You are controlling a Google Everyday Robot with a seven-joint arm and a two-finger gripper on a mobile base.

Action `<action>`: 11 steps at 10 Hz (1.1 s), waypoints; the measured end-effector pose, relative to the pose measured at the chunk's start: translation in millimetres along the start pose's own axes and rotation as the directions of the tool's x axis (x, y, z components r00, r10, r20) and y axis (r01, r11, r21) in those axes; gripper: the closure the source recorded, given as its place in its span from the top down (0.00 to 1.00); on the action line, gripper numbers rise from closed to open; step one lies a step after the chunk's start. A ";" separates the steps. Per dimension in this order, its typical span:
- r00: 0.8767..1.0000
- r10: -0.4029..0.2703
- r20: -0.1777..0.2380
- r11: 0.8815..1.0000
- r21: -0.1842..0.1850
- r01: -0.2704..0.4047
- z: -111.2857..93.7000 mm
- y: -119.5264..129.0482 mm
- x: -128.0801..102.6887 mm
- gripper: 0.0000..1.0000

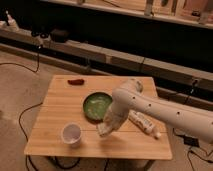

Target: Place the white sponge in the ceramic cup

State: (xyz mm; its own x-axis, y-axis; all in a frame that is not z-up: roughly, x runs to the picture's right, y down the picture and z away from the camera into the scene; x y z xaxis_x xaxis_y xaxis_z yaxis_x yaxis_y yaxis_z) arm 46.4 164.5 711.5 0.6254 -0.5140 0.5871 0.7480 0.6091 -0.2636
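Observation:
The ceramic cup [71,134] is small, white and round, and stands upright near the table's front left. My gripper [106,129] hangs from the white arm that reaches in from the right, just right of the cup and in front of the green bowl [96,106]. It is shut on the white sponge [102,132], a pale pad at its tip, held well above the wood. The sponge is about a cup's width to the right of the cup.
A white bottle-like packet [144,123] lies right of the gripper, partly under the arm. A dark reddish-brown bar [76,81] lies at the table's back left. The wooden table [55,107] stands on concrete, with cables on the floor and a dark shelf behind.

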 end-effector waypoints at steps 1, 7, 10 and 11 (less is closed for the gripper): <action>1.000 -0.006 -0.015 1.000 0.028 0.007 -13.3 -9.3 1.5 0.00; 0.992 -0.125 0.018 0.987 0.104 0.122 -23.2 -79.4 -24.9 0.00; 0.976 -0.218 0.029 0.973 0.087 0.215 -11.1 -111.6 -50.2 0.00; 0.970 -0.242 0.031 0.968 0.083 0.239 -8.7 -119.0 -57.1 0.00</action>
State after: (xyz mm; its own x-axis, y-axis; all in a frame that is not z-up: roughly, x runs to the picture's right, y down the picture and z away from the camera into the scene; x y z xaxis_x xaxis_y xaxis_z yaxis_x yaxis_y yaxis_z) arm -76.4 116.1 702.6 0.4186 -0.6270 0.6569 0.8546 0.5167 -0.0515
